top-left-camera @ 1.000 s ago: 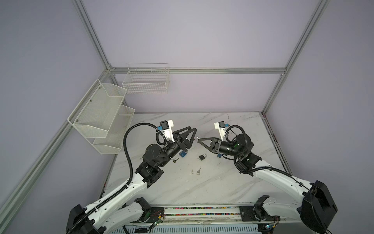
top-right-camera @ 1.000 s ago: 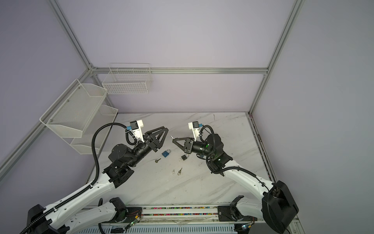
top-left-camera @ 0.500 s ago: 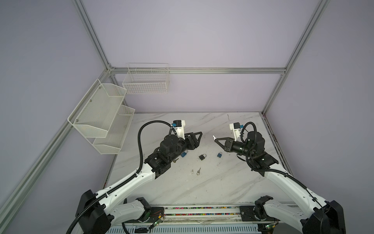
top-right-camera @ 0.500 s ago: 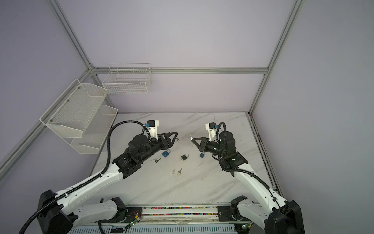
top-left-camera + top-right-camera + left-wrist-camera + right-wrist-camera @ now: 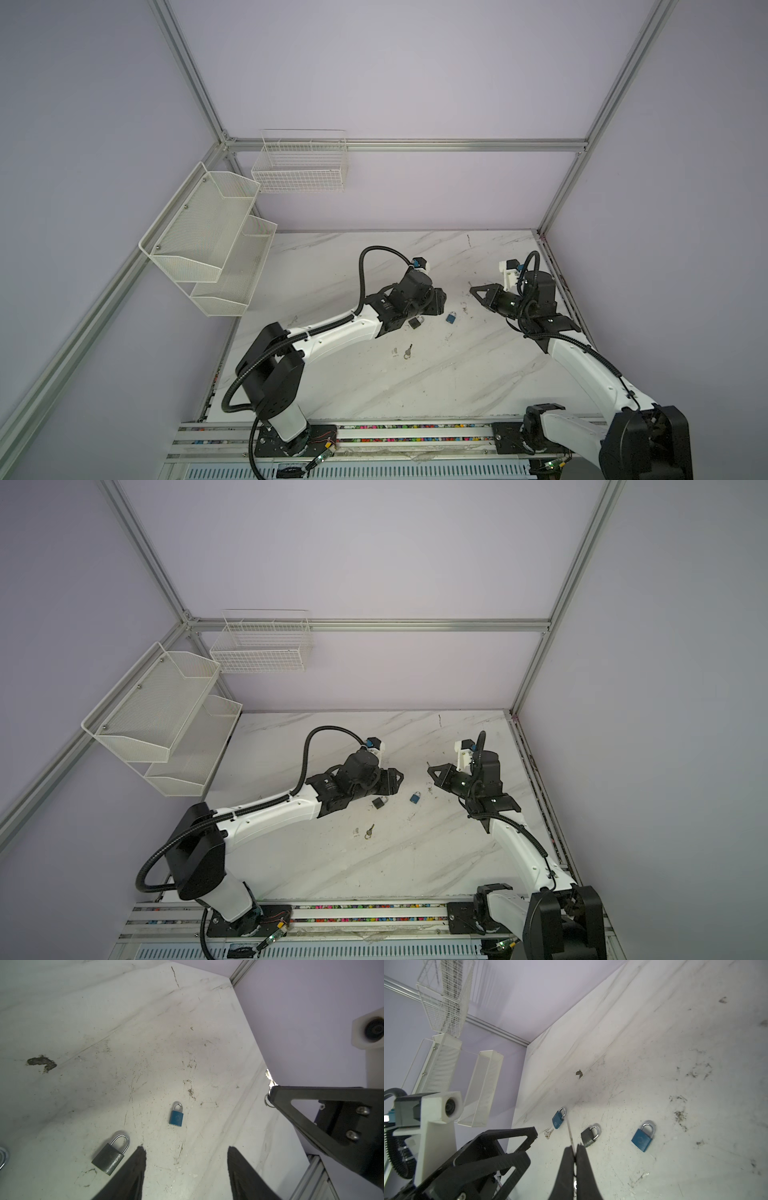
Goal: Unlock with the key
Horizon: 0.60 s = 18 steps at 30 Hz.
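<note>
Scuffed marble counter [image 5: 457, 374], right pincer [image 5: 574, 1148] clamped on the key [image 5: 270, 1081], aloft near the blue padlock [image 5: 176, 1116] lying flat. Left pincer [image 5: 187, 1151] gapes empty just short of it; I'd pin the body first, then line up the blade. Right wrist view alone shows a second blue padlock [image 5: 558, 1119], masked from above.

metal ring [image 5: 3, 1157]: cut off at edge | key [image 5: 570, 1132]: head hidden between jaws
</note>
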Each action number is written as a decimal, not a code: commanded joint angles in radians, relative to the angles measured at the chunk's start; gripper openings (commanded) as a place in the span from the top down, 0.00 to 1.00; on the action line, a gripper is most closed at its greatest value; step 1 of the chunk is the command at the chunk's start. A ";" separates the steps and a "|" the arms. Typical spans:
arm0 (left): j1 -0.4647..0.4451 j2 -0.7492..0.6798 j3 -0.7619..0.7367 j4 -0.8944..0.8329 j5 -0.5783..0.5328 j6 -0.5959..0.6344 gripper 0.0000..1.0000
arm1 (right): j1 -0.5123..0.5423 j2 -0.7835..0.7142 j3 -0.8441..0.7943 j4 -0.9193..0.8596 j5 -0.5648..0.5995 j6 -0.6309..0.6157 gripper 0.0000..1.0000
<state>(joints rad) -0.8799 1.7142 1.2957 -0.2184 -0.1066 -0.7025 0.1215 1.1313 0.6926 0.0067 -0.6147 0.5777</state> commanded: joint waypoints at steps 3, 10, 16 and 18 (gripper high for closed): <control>-0.043 0.188 0.285 -0.164 -0.071 0.146 0.40 | -0.020 0.021 -0.022 -0.017 0.056 -0.001 1.00; -0.081 0.388 0.494 -0.301 -0.109 0.212 0.41 | -0.039 0.030 -0.042 -0.005 0.098 -0.005 1.00; -0.087 0.500 0.580 -0.339 -0.138 0.258 0.45 | -0.044 0.040 -0.045 -0.005 0.091 -0.017 1.00; -0.089 0.533 0.612 -0.362 -0.142 0.270 0.47 | -0.045 0.030 -0.048 -0.007 0.099 -0.016 1.00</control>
<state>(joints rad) -0.9691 2.2288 1.7737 -0.5346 -0.2153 -0.4828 0.0830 1.1728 0.6559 0.0025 -0.5331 0.5735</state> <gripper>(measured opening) 0.534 0.056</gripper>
